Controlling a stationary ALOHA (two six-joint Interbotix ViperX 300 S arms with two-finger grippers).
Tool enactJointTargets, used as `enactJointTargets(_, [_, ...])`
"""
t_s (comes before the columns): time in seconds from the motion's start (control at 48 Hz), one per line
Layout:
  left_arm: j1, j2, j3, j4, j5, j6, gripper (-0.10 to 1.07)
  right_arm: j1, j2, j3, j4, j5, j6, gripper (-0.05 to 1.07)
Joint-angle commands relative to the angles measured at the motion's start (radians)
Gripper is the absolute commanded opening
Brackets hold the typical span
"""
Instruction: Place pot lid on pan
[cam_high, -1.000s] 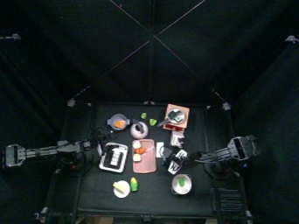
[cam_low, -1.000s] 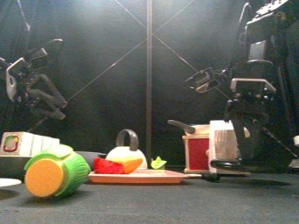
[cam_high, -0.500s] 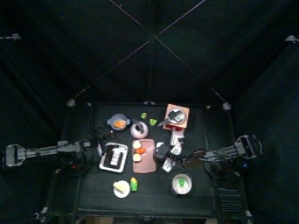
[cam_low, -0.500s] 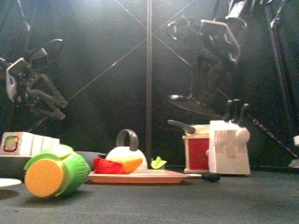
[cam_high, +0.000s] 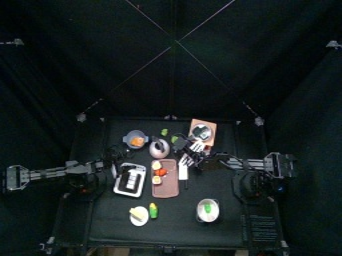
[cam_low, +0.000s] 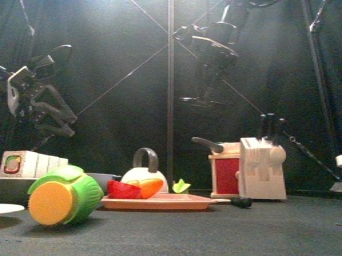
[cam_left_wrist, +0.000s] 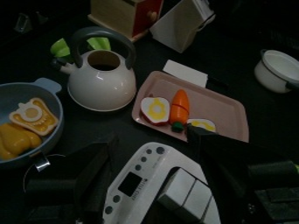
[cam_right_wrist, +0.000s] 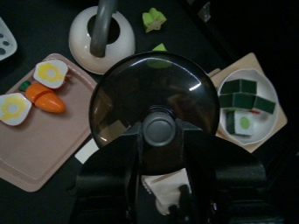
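The pot lid (cam_right_wrist: 152, 87) is a dark round disc with a knob at its centre, and my right gripper (cam_right_wrist: 160, 142) is shut on that knob. In the right wrist view the lid hangs above the pink tray (cam_right_wrist: 35, 122) and near the white kettle (cam_right_wrist: 103, 35). Seen from the top, the right gripper (cam_high: 194, 154) reaches to the table's middle. The pan (cam_high: 135, 140), grey-blue with egg and yellow food in it, stands at the back left; it also shows in the left wrist view as the pan (cam_left_wrist: 24, 122). My left gripper (cam_left_wrist: 158, 188) rests open at the left, over a white device (cam_left_wrist: 158, 184).
A knife block (cam_low: 261, 165) and a red box (cam_low: 227, 170) stand right of centre. A white bowl of green cubes (cam_right_wrist: 243, 109) lies beside the lid. A green-filled bowl (cam_high: 207, 209) sits front right, and a green and orange object (cam_low: 60, 198) front left.
My right arm has risen and moved toward the table's back, carrying the lid. The left arm has stayed still.
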Motion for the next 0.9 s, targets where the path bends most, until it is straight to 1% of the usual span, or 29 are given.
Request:
enactJointTargets(0.0, [0.005, 0.002, -0.011, -0.003, -0.009, 0.003, 0.96, -0.072, -0.005, -0.083, 0.037, -0.021, -0.075, 0.60])
enactJointTargets(0.104, [0.005, 0.002, -0.011, -0.003, -0.009, 0.003, 0.96, -0.164, -0.009, -0.112, 0.089, -0.031, -0.158, 0.60])
enactJointTargets(0.312, [0.006, 0.002, -0.009, -0.003, -0.009, 0.003, 0.96, -0.364, -0.026, -0.084, 0.206, -0.028, -0.253, 0.59])
enactJointTargets(0.479, [0.006, 0.002, -0.009, -0.003, -0.009, 0.003, 0.96, -0.460, -0.031, -0.043, 0.224, 0.002, -0.262, 0.59])
enactJointTargets(0.625, [0.009, 0.002, -0.008, -0.003, -0.008, 0.003, 0.96, -0.508, -0.032, 0.014, 0.229, 0.025, -0.264, 0.59])
enactJointTargets(0.75, [0.011, 0.002, -0.008, -0.003, -0.009, 0.003, 0.96, -0.509, -0.034, 0.041, 0.233, 0.060, -0.264, 0.59])
enactJointTargets(0.875, [0.012, 0.002, -0.006, -0.003, -0.008, 0.003, 0.96, -0.512, -0.035, 0.044, 0.245, 0.066, -0.265, 0.59])
